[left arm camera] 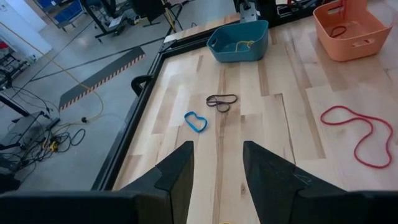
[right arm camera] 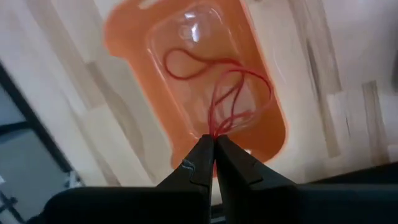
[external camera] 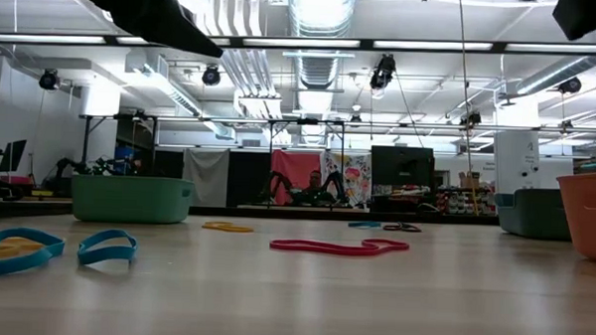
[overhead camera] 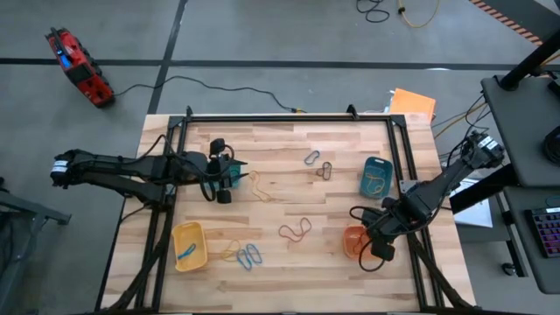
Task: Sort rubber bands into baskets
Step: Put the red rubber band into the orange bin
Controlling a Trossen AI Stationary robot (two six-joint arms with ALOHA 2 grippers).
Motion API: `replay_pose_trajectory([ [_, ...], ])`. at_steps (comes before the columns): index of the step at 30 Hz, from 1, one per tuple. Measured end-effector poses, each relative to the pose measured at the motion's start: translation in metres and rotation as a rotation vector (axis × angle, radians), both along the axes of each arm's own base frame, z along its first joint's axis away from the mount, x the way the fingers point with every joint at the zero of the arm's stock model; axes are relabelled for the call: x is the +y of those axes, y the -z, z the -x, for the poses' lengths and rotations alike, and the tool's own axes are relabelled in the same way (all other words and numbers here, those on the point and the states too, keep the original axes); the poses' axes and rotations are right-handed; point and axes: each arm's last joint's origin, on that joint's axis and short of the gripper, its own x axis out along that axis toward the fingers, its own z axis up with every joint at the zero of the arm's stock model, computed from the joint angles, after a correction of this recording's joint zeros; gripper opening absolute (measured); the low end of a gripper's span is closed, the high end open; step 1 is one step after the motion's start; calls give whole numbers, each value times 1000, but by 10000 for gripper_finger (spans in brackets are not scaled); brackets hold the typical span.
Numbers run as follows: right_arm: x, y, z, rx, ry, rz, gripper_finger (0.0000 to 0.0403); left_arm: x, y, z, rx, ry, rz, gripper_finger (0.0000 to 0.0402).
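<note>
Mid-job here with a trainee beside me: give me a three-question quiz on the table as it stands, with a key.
1. True or false: the right end effector is shut on a red rubber band above the orange basket.
2. Which basket holds a yellow band? A) yellow basket B) blue basket C) green basket
3. Fill in: the left end effector is ____, with nothing between its fingers.

Key: 1 true. 2 B, the blue basket; the yellow basket holds a blue band. 3 open.
</note>
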Motion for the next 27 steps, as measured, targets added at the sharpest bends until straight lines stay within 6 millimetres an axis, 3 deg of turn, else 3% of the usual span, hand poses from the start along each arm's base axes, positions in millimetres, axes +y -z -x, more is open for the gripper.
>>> replay_pose_trajectory([
  [14, 15, 48, -22, 171, -179, 125, 9, 1, -1, 0, -3, -44, -25, 123],
  [27, 25, 70, -38, 150, -219, 124, 9, 1, -1, 0, -3, -42, -27, 123],
])
